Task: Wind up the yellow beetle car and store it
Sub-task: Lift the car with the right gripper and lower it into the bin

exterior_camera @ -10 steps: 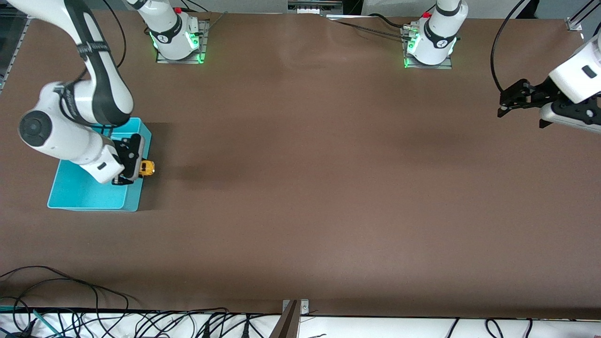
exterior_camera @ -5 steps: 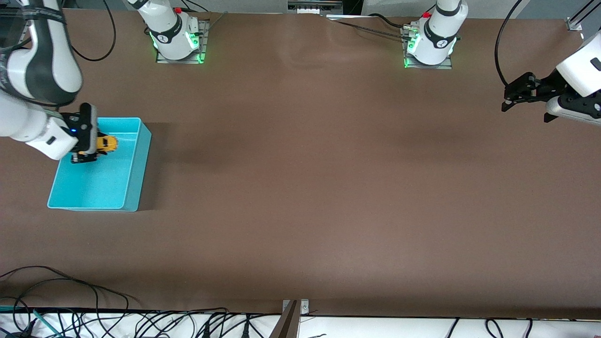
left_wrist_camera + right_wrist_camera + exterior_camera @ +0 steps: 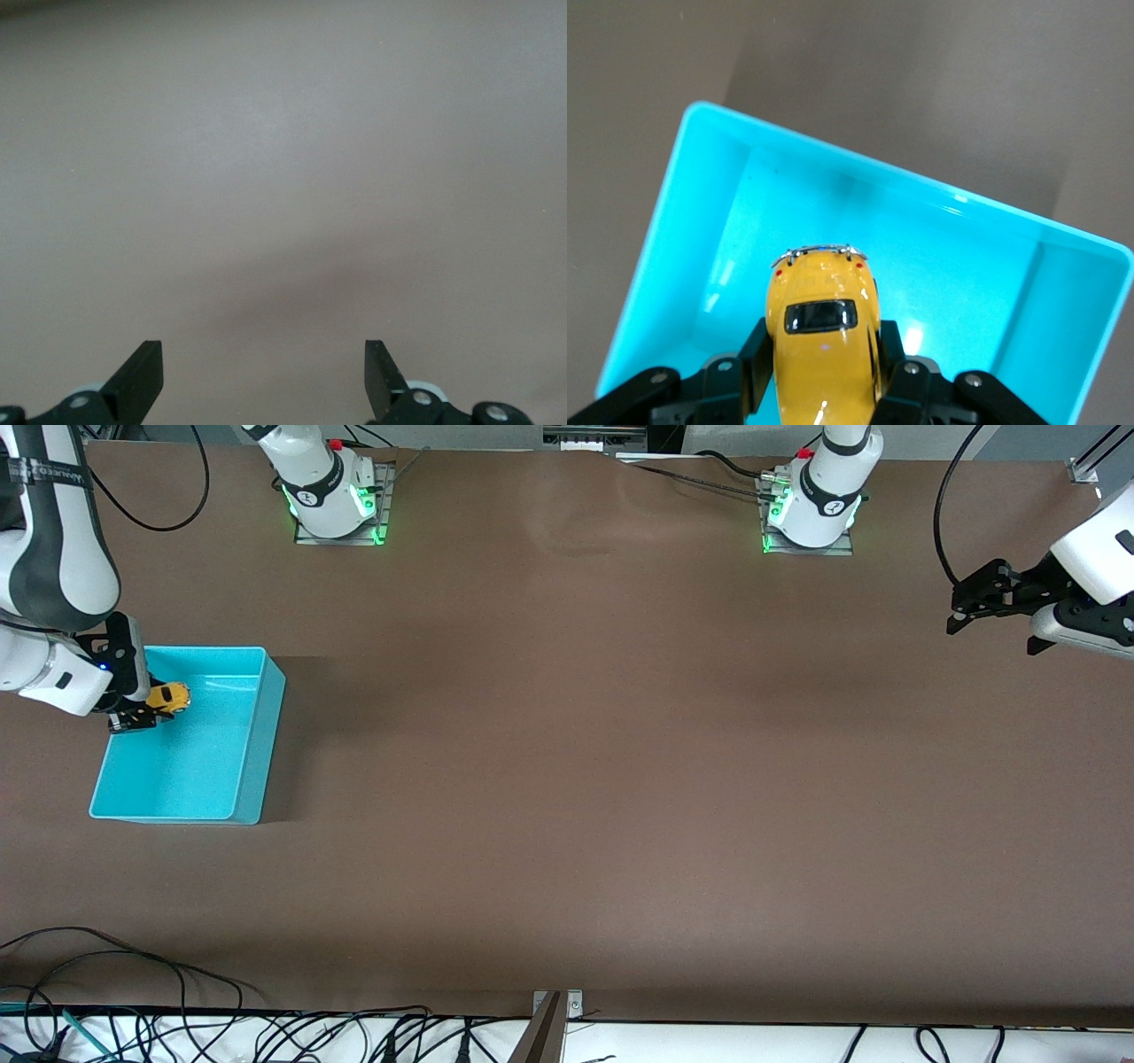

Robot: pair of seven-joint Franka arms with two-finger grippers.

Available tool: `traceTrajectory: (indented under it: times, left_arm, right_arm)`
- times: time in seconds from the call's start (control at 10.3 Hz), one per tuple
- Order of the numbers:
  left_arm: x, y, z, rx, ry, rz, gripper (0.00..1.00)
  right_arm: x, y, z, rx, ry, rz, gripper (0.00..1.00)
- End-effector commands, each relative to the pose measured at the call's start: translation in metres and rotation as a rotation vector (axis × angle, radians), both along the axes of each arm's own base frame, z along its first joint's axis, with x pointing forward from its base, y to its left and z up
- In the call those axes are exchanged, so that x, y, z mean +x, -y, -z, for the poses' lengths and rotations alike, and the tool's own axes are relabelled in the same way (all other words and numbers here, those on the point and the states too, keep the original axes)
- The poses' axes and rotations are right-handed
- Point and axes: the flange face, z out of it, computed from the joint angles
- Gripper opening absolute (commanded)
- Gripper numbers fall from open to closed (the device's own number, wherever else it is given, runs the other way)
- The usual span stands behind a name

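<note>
Car (image 3: pixel 169 696) is up in the air over the bin (image 3: pixel 252 735), pinched in the right gripper (image 3: pixel 142 707), whose fingers (image 3: pixel 757 367) are clamped onto the yellow body from both sides. From the right wrist view you can see the car (image 3: pixel 822 341) from above: rounded beetle roof, a dark window, a chrome bumper at the end pointing away from the gripper, two small red lights next to it. Right gripper (image 3: pixel 824 390) hangs above the bin's (image 3: pixel 983 266) open inside, close to the wall at the right arm's end of the table, so the car is over the bin and not lying in it yet. Bin is turquoise, rectangular, sits flat on the brown table (image 3: pixel 576 779) toward the right arm's end, and it has nothing else in it that shows. Right arm comes in from outside the bin's edge, with its white wrist just beside that wall. Left gripper (image 3: pixel 957 615) is well apart from the bin, way out at the left arm's end of the table, up over bare tabletop and just waiting. Its fingers (image 3: pixel 142 376) are spread wide with nothing between them, and the left wrist view shows only plain brown surface under the left gripper (image 3: pixel 264 376).
</note>
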Motion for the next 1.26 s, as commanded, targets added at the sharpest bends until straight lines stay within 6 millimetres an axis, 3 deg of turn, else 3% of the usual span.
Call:
traceTrajectory:
  times: [0.0,0.58,0.87,1.16]
  left_arm:
    - [0.002,0.001,-0.007,0.017,-0.004,-0.006,1.00]
    - [0.003,-0.001,-0.005,0.023,-0.007,-0.007,1.00]
    - [0.003,-0.003,-0.005,0.023,-0.007,-0.012,1.00]
    - [0.003,-0.003,-0.005,0.023,-0.007,-0.012,1.00]
  right_arm:
    - [-0.015,0.003,0.036,-0.010,0.048,-0.093,0.00]
    - [-0.052,0.047,0.104,0.001,0.099,-0.215,0.00]
    - [-0.070,0.057,0.143,0.028,0.080,-0.218,0.00]
    - [-0.077,0.060,0.155,0.038,0.074,-0.222,0.00]
